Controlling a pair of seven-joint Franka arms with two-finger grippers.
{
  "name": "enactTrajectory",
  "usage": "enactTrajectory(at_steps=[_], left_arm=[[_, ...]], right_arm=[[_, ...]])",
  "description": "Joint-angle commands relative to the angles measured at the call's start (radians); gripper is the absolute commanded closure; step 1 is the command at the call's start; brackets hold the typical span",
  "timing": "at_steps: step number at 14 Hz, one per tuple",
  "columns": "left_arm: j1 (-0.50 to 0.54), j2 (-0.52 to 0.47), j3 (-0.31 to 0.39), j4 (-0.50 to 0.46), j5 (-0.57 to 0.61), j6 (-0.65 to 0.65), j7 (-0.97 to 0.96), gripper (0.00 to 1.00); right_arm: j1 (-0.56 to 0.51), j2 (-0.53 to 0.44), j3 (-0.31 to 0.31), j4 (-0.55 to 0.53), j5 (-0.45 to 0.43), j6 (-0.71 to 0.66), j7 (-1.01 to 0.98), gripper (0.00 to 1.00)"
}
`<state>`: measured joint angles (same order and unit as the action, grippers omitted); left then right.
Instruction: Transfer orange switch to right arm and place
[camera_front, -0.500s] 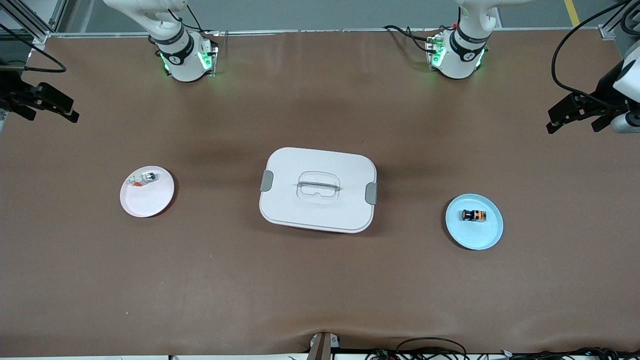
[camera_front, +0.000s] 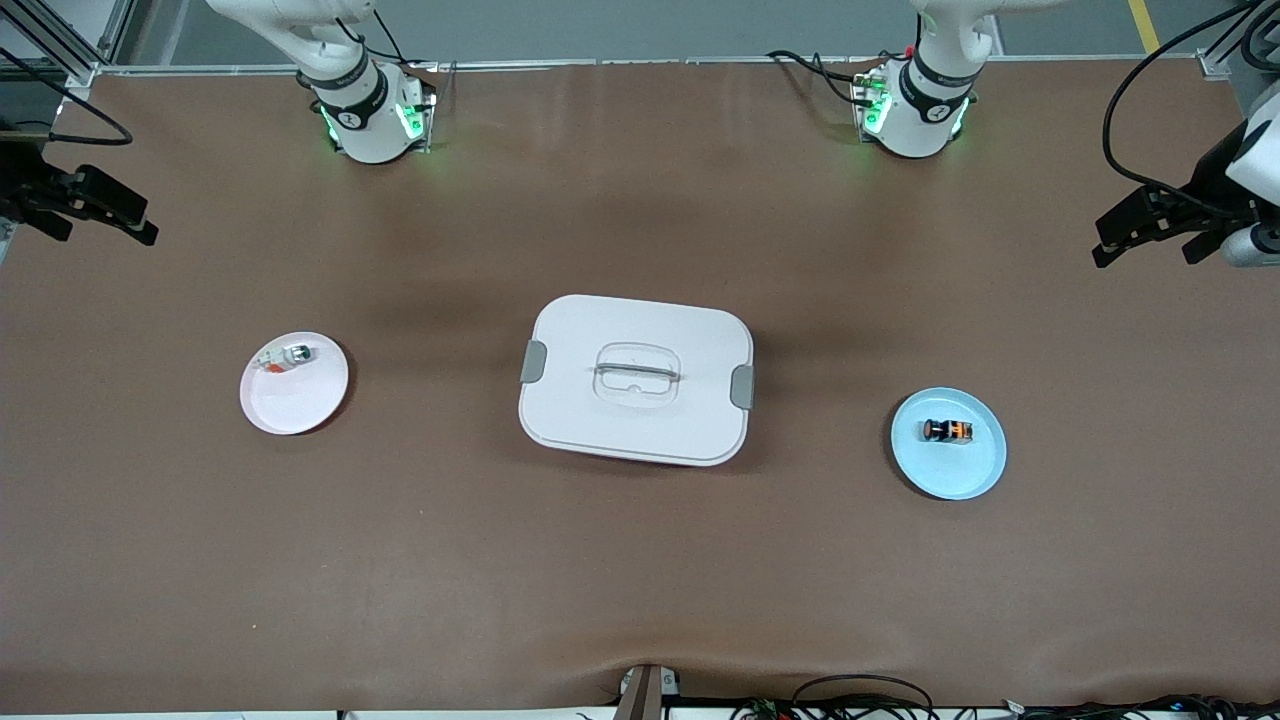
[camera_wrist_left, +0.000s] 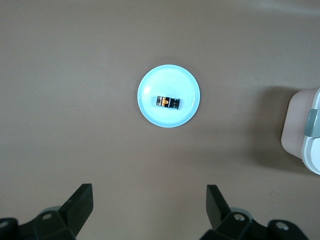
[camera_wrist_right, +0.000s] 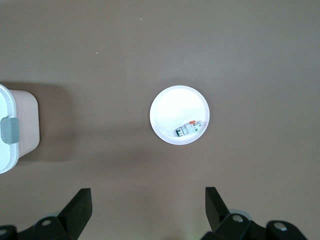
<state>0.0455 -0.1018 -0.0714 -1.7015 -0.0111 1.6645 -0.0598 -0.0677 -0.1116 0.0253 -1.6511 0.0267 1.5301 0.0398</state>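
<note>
The orange switch (camera_front: 947, 430) lies on its side on a light blue plate (camera_front: 950, 478) toward the left arm's end of the table. It also shows in the left wrist view (camera_wrist_left: 168, 102) on that plate (camera_wrist_left: 170, 80). My left gripper (camera_front: 1148, 248) is held high over the table's edge at the left arm's end, open and empty (camera_wrist_left: 148, 200), apart from the switch. My right gripper (camera_front: 98, 228) is held high over the right arm's end of the table, open and empty (camera_wrist_right: 147, 200).
A white lidded box (camera_front: 636, 378) with grey clips stands mid-table, also seen in both wrist views (camera_wrist_left: 305, 131) (camera_wrist_right: 15, 130). A white plate (camera_front: 300, 405) (camera_wrist_right: 172, 105) toward the right arm's end holds a small white-silver part (camera_front: 285, 358) (camera_wrist_right: 189, 129).
</note>
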Motion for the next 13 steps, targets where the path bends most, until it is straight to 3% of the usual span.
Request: enactTrajectory(at_steps=[1, 6, 13], left_arm=[[0.004, 0.007, 0.001, 0.022, -0.018, -0.029, 0.009, 0.0], [-0.004, 0.097, 0.001, 0.022, -0.018, -0.045, 0.017, 0.0], [-0.006, 0.293, -0.001, 0.013, -0.012, 0.135, 0.02, 0.0]], right_arm=[[-0.017, -0.02, 0.007, -0.001, 0.018, 0.002, -0.008, 0.0], [-0.017, -0.019, 0.007, -0.001, 0.016, -0.002, -0.009, 0.0], [-0.014, -0.019, 0.008, -0.007, 0.016, -0.007, -0.009, 0.0]])
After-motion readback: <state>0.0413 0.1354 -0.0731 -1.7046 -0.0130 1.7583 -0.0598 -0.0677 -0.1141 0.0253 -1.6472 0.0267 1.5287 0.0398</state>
